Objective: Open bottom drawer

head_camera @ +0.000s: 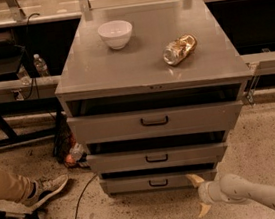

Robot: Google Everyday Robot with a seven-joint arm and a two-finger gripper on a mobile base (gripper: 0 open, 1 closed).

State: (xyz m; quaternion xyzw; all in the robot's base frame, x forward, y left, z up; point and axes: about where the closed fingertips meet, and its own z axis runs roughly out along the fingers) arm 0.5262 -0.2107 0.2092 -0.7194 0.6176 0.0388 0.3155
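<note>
**Gripper (pixel 200 194) open beside the bottom drawer (pixel 132 184)**

You have the gripper at 5 o'clock in view — fingers spread wide, holding nothing. The bottom drawer sits at 6 o'clock, lowest of three; the upper fingertip (pixel 193 178) is just beside its right front corner.

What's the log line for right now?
stage: approach | gripper: open, low by right end of bottom drawer | handle: not gripped | cabinet top: bowl, gold item
</note>
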